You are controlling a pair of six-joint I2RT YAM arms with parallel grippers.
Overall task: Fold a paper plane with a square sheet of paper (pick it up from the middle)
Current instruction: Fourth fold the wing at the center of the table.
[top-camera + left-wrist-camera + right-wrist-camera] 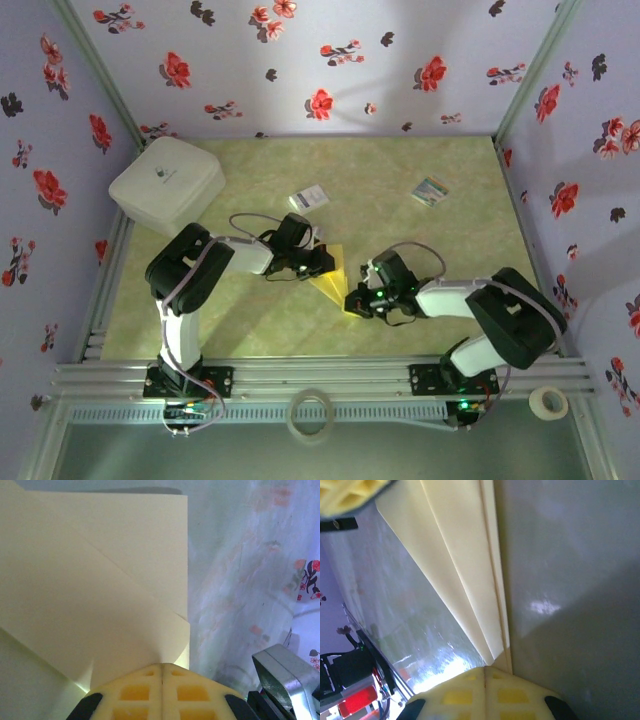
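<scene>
Yellow paper plane (pixel 332 280) pinched at both ends, likely to hold its folds: left gripper (pixel 325 263) at eleven o'clock, right gripper (pixel 356 301) at five

Overhead view: diffuse light from above, dimmer at the near edge. Right wrist view: white glare on the tabletop (pixel 540 605), soft focus. Left wrist view: paper (pixel 75 605) slightly blurred, faintly shadowed.

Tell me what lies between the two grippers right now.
The folded paper spans the gap in the top view, with the left gripper shut on its far end and the right gripper shut on its near end.
</scene>
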